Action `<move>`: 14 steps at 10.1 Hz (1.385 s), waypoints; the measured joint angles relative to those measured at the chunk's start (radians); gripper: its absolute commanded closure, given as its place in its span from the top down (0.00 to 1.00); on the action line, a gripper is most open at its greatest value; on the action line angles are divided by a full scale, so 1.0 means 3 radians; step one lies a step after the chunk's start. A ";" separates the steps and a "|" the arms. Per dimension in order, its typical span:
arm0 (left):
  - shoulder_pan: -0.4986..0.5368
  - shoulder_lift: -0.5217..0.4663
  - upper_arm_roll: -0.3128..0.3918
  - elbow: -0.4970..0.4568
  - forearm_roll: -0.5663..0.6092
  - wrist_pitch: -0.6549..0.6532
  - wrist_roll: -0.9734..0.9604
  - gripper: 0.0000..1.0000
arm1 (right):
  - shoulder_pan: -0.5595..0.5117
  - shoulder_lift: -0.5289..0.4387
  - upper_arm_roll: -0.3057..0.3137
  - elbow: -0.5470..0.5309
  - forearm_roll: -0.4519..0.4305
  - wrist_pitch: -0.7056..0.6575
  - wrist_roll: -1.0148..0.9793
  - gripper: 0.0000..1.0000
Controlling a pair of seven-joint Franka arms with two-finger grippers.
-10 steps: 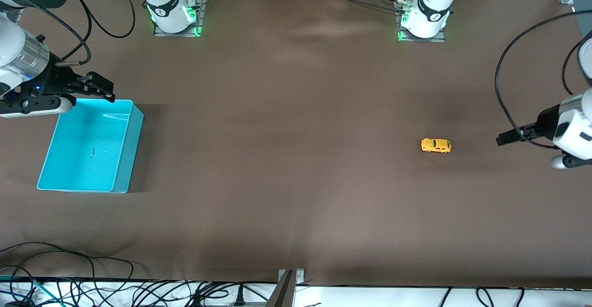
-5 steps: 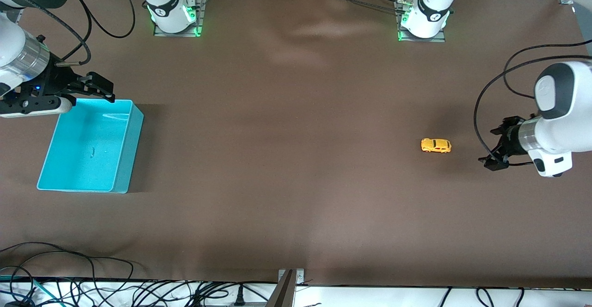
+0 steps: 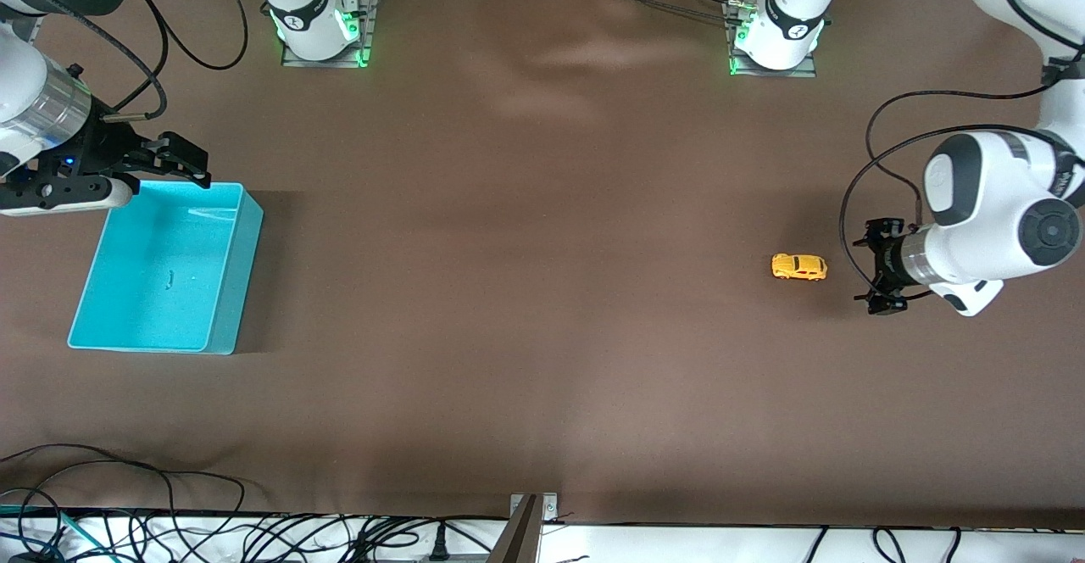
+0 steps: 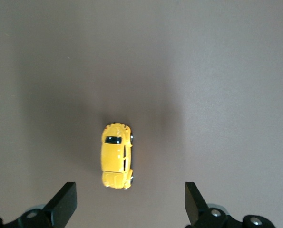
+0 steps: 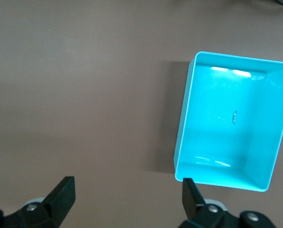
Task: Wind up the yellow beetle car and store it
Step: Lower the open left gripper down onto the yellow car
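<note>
I see the left gripper [image 3: 877, 267] wide beside the car [image 3: 798, 267]; the right gripper [image 3: 174, 160] waits wide over the bin [image 3: 227, 292].

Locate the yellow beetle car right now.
The yellow beetle car sits on the brown table toward the left arm's end, beside the open left gripper, untouched.

White arms [image 3: 987, 207], black cables [image 3: 881, 135]

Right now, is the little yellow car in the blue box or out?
Out. The yellow beetle car sits on the table; the turquoise bin holds no car.
</note>
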 measured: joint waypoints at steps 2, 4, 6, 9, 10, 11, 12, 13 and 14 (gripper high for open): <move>-0.0003 0.0027 0.0001 -0.0218 0.0000 0.0227 -0.0024 1.00 | 0.0000 0.0000 0.0000 0.0000 0.0000 0.0000 0.0000 1.00; 0.0005 0.0086 0.0003 -0.0292 0.0000 0.0255 -0.0024 1.00 | 0.0000 0.0000 0.0000 0.0000 0.0000 0.0000 0.0000 1.00; 0.0024 0.0154 0.0003 -0.0362 0.0000 0.0373 -0.0024 1.00 | 0.0000 0.0000 0.0000 0.0000 0.0000 0.0000 0.0000 1.00; 0.0029 0.0220 0.0003 -0.0666 0.0000 0.0851 -0.0024 1.00 | 0.0000 0.0000 0.0000 0.0000 0.0000 0.0000 0.0000 1.00; 0.0029 0.0226 -0.0004 -0.0730 0.0000 0.0906 -0.0024 1.00 | 0.0000 0.0000 0.0000 0.0000 0.0000 0.0000 0.0000 1.00; 0.0028 0.0226 -0.0050 -0.0765 -0.0005 0.0933 -0.0026 1.00 | 0.0000 0.0000 0.0000 0.0000 0.0000 0.0000 0.0000 1.00; 0.0020 0.0225 -0.0123 -0.0810 -0.0005 0.0996 -0.0064 1.00 | 0.0000 0.0001 0.0000 0.0000 0.0000 0.0000 0.0000 1.00; 0.0010 0.0226 -0.0178 -0.0889 -0.0006 0.1080 -0.0098 1.00 | 0.0000 0.0002 0.0000 0.0000 0.0000 0.0000 0.0000 1.00; 0.0009 0.0226 -0.0211 -0.0936 -0.0007 0.1136 -0.0138 0.98 | 0.0000 0.0002 0.0000 0.0000 0.0000 0.0000 0.0000 1.00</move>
